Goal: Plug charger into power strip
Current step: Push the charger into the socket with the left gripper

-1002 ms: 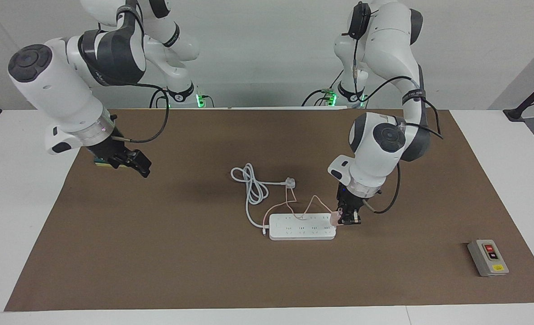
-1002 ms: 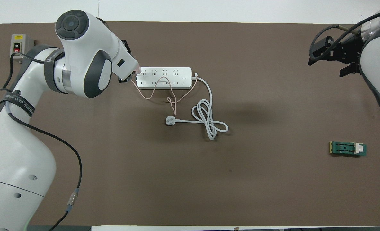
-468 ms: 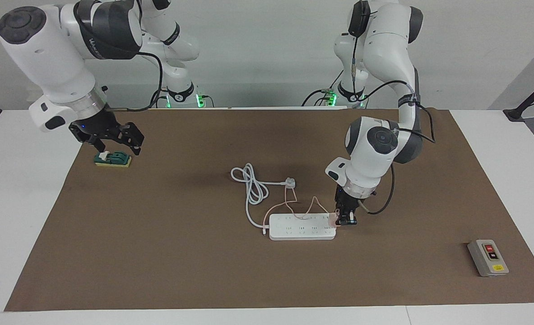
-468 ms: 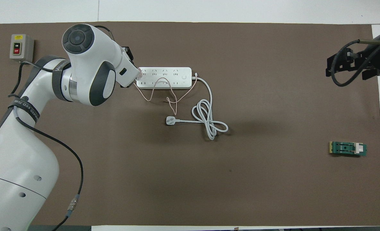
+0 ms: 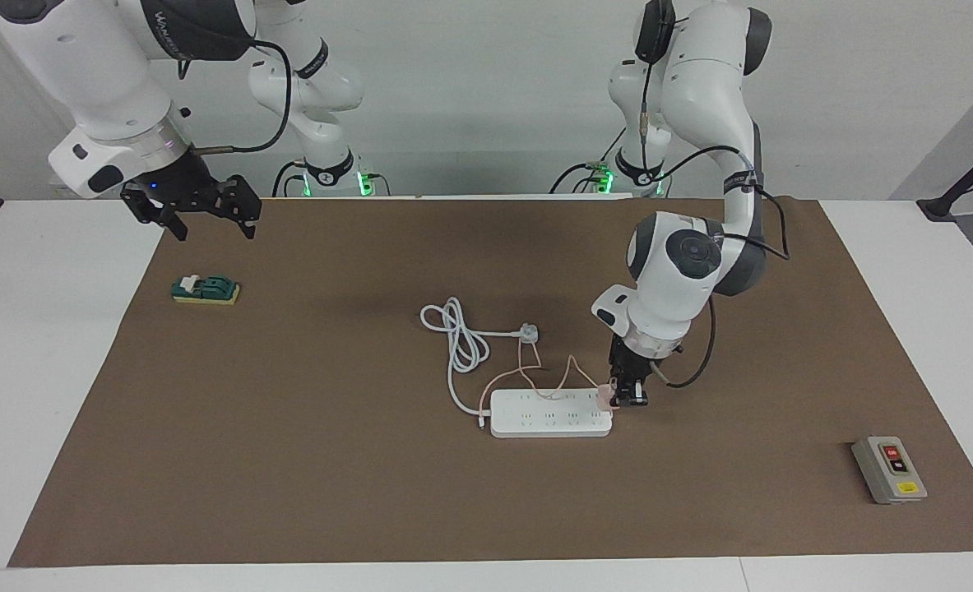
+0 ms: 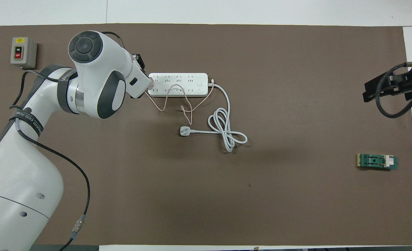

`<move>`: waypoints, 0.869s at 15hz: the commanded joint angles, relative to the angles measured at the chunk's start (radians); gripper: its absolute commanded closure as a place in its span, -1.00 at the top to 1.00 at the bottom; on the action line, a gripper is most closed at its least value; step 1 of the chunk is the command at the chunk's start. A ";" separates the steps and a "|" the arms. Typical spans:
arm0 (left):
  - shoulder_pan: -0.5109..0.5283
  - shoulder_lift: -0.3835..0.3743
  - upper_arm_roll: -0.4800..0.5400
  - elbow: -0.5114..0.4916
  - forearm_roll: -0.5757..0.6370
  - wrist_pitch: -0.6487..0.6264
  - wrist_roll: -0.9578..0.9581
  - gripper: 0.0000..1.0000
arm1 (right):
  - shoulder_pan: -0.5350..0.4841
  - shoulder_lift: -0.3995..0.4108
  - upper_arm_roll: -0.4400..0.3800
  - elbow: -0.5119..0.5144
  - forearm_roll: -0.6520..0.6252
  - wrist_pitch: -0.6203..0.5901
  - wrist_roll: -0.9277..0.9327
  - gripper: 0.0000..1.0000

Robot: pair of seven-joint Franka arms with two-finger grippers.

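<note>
Fingers (image 5: pixel 618 398) of the left gripper (image 5: pixel 624 400) clamp the charger (image 5: pixel 607 400) over the power strip (image 5: pixel 550 413) at its end toward the left arm; the right gripper (image 5: pixel 206 220) hangs spread above the table (image 5: pixel 371 493) edge. Overhead, the charger (image 6: pixel 151 82) sits at the strip's (image 6: pixel 178 84) end, the left wrist covering the grip.

This is a robotics lab. Two white robot arms (image 5: pixel 683 271) stand bolted at one edge of a white tabletop (image 5: pixel 42 345) covered by a plain brown mat (image 5: pixel 330 460), against bare pale walls. Cables run from the arm bases, where green status lights glow. A grey switch box (image 5: pixel 889 469) with red and black buttons sits on the mat, as does a small green fixture (image 5: pixel 206 289).
</note>
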 commanded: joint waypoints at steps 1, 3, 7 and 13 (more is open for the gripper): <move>-0.012 -0.043 0.009 -0.066 0.006 0.035 0.007 -1.00 | -0.012 -0.096 0.009 -0.134 -0.018 0.018 -0.031 1.00; -0.024 -0.043 0.006 -0.066 0.000 0.037 0.001 -1.00 | -0.010 -0.144 0.009 -0.200 -0.042 0.046 -0.040 1.00; -0.027 -0.056 0.006 -0.100 -0.071 0.046 -0.001 -1.00 | -0.012 -0.205 0.007 -0.284 -0.053 0.118 -0.052 1.00; -0.026 -0.066 0.007 -0.120 -0.077 0.041 0.005 -1.00 | 0.103 -0.221 -0.131 -0.292 -0.047 0.170 -0.057 1.00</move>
